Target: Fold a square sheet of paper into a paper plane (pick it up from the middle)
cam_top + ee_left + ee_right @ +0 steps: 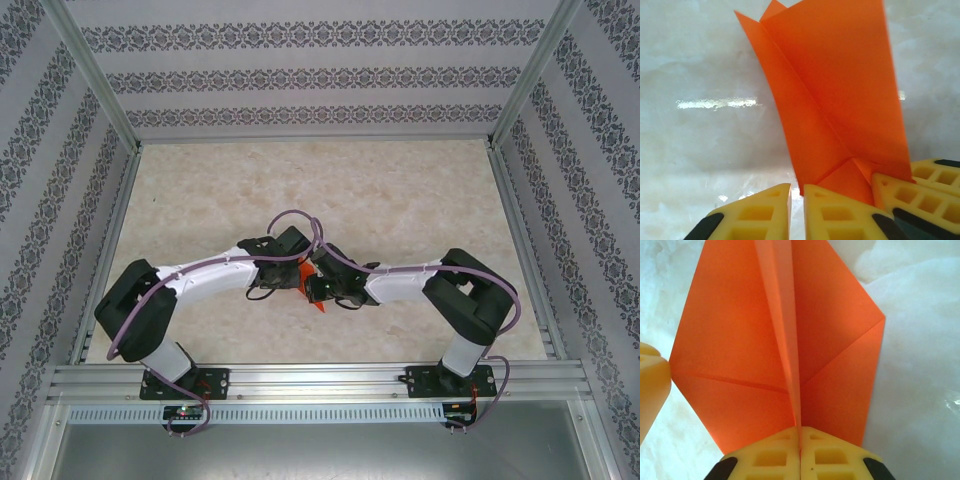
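The half-folded paper plane (790,340) is held up with its flaps spread either side of its centre crease. My right gripper (800,432) is clamped on that crease. Beside the plane's lower corner my left gripper (797,192) is nearly closed (pinching paper or not, I can't tell). Below the plane lies the table (400,190). I judge a wing fold is next, and the crowded fingers will hamper it.

Striped patterned walls (320,75) are enclosing the beige marbled tabletop (400,190) at nine, twelve, three o'clock; aluminium rail (320,378) lying at six
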Available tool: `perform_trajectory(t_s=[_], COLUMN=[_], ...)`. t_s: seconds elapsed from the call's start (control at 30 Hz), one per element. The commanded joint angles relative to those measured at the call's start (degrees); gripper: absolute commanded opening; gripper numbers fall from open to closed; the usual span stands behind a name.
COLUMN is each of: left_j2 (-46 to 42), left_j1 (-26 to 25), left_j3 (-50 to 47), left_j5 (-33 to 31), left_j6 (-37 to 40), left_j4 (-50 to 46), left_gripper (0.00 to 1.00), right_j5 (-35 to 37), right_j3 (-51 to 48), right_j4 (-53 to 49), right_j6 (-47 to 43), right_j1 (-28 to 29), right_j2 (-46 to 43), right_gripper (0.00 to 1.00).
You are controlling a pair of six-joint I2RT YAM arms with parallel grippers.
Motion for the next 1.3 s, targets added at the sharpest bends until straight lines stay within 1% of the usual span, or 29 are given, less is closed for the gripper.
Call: perform_trajectory(t_s=[0.0, 0.07, 0.13, 0.2, 0.23, 0.33, 0.4, 0.6, 0.7, 0.77, 0.83, 1.07, 1.13, 1.27], left_j2=[-4.6, -7.6, -11.3, -14.5, -16.1, -19.0, -19.9, -20.3, -21.6, -22.6, -23.2, -23.3, -23.3, -23.4], left_j1=[-0.1, -0.1, -0.1, -0.1, 0.0, 0.2, 0.5, 1.1, 1.5, 1.9, 2.4, 3.4, 3.6, 4.2], left_j3=[-0.5, -0.7, -1.3, -2.1, -2.6, -4.1, -5.0, -6.3, -7.3, -8.2, -8.8, -9.3, -9.3, -9.6], left_j5=[1.0, 0.4, -1.3, -2.9, -3.9, -5.4, -5.5, -5.6, -5.7, -5.7, -5.7, -5.3, -5.3, -5.5], left_j6=[1.0, 1.1, 0.8, 0.5, 0.4, 0.1, -0.1, -0.3, -0.3, -0.3, -0.2, 0.3, 0.4, 0.3], left_j4=[3.3, 3.4, 3.5, 3.9, 4.1, 4.7, 5.0, 4.3, 4.4, 4.9, 5.0, 5.0, 5.0, 4.9], left_gripper=[0.22, 0.27, 0.35, 0.40, 0.43, 0.43, 0.44, 0.43, 0.43, 0.43, 0.43, 0.43, 0.43, 0.43], right_j5=[6.3, 9.9, 16.5, 22.2, 23.6, 21.9, 21.3, 20.8, 19.9, 19.2, 18.9, 18.0, 18.3, 22.4], right_j3=[1.5, 1.3, 2.0, 2.7, 2.8, 3.6, 4.8, 12.1, 13.3, 13.9, 14.5, 16.0, 16.5, 20.4], right_j4=[-5.8, -8.0, -13.2, -17.4, -18.9, -19.7, -20.1, -24.2, -24.6, -24.8, -25.6, -27.7, -28.8, -35.4], right_j6=[-1.2, -1.2, -0.4, 0.7, 1.6, 3.4, 3.4, 4.0, 5.1, 5.2, 6.1, 7.0, 7.5, 7.5], right_j1=[0.7, 0.7, 0.7, 0.5, 0.0, -2.5, -3.2, -3.6, -3.7, -3.8, -3.8, -3.7, -3.7, -3.2], right_j2=[-2.6, -5.9, -9.0, -10.7, -11.1, -9.8, -7.8, 1.0, 4.2, 6.3, 8.0, 13.4, 14.1, 15.4], right_gripper=[0.03, 0.03, 0.03, 0.05, 0.06, 0.07, 0.08, 0.09, 0.14, 0.14, 0.17, 0.17, 0.16, 0.16])
